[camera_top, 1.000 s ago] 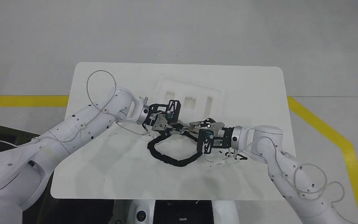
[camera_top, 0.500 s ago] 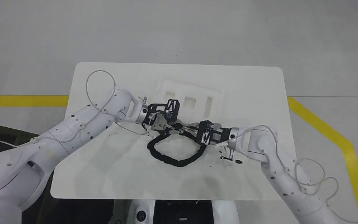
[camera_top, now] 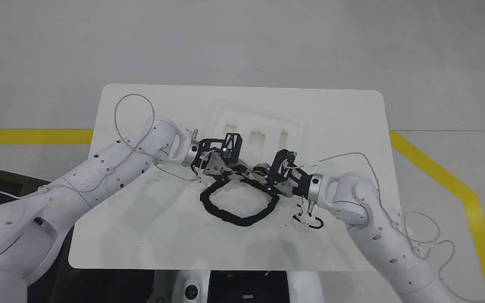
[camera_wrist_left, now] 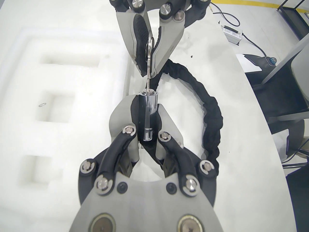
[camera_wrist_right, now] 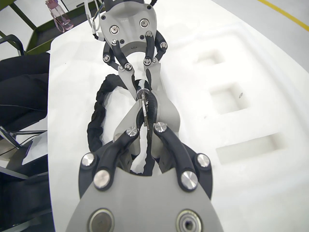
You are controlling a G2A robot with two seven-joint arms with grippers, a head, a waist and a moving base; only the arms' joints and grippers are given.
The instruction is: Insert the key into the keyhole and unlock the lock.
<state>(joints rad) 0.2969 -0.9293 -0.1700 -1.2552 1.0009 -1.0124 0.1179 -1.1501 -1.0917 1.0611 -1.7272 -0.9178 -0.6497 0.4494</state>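
Note:
A chrome lock cylinder (camera_wrist_left: 147, 112) on a black fabric-sleeved chain (camera_wrist_left: 210, 119) is clamped in my left gripper (camera_wrist_left: 146, 105), which is shut on it. My right gripper (camera_wrist_right: 144, 108) is shut on a silver key (camera_wrist_right: 144, 112) and faces the left one tip to tip. The key's blade (camera_wrist_left: 148, 83) has its tip in the keyhole at the cylinder's end. In the top view the two grippers meet at the table's middle, left gripper (camera_top: 227, 168) and right gripper (camera_top: 261, 176), with the chain (camera_top: 235, 212) looping toward the front edge.
A white foam tray (camera_top: 258, 129) with several rectangular recesses lies just behind the grippers on the white table (camera_top: 136, 227). A small black cable loop hangs from the right wrist. Yellow floor tape (camera_top: 38, 136) runs beside the table.
The right wrist has rolled with the key held, and its forearm has swung closer to the table's middle. The left arm has stayed nearly still with the lock.

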